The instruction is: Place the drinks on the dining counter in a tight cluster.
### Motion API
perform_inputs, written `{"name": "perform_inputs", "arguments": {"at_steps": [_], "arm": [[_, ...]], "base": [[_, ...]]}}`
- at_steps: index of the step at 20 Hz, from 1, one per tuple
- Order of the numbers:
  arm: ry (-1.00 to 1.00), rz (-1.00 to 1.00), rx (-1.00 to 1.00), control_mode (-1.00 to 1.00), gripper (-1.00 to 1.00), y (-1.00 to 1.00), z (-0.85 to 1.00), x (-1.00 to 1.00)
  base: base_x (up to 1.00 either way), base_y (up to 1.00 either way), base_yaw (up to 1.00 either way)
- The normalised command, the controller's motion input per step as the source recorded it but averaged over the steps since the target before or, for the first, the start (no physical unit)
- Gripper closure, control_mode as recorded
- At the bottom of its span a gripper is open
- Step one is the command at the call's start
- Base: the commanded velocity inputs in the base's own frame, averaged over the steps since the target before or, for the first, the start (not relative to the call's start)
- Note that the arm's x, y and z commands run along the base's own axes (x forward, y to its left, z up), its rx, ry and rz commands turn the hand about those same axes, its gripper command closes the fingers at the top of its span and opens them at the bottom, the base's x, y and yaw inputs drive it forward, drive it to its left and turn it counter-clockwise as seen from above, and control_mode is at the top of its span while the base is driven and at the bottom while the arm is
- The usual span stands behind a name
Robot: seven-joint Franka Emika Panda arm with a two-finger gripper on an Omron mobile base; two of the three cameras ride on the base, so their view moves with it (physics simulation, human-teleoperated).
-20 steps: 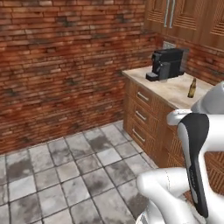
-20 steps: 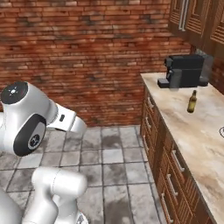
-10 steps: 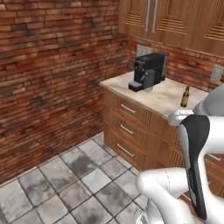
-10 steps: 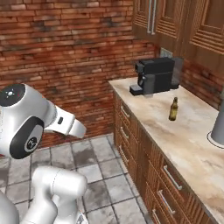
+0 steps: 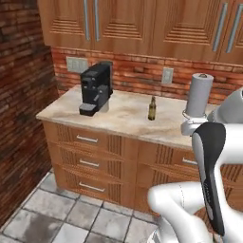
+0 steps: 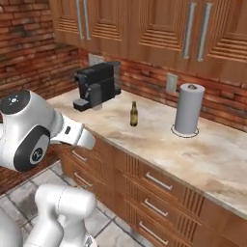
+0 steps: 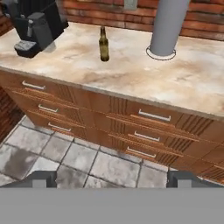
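On the narrow marble counter (image 6: 202,159) backed by wooden wall cabinets (image 6: 144,29), a slim brown glass bottle (image 6: 134,114) stands upright, free of any hold. Hand view: bottle (image 7: 103,44) at 12 o'clock; black coffee machine (image 7: 37,26) at 10, well apart; grey paper-towel roll (image 7: 168,26) at 1, near but not touching. Gripper (image 7: 112,178) hangs over the grey floor tiles (image 7: 65,153), fingers spread wide, empty, far short of the counter.

Judgement: step in hand is the approach to this bottle. Do it well by closing in squarely, raising the hand above the counter edge, centring the bottle between the pads, gripping at mid-body below the neck. A tall slim bottle tips easily; come in slowly and keep clear of the roll.
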Motion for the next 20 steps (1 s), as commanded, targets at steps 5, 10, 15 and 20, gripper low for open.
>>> {"name": "perform_inputs", "arguments": {"at_steps": [5, 10, 15, 20], "arm": [[0.00, 0.00, 0.00, 1.00, -1.00, 0.00, 0.00, 0.00], [0.00, 0.00, 0.00, 1.00, -1.00, 0.00, 0.00, 0.00], [0.00, 0.00, 0.00, 1.00, -1.00, 0.00, 0.00, 0.00], [0.00, 0.00, 0.00, 1.00, -1.00, 0.00, 0.00, 0.00]], "base": [[0.62, 0.52, -0.82], [1.00, 0.88, -0.63], [0.77, 0.91, -0.40], [0.07, 0.05, -0.02]]}}
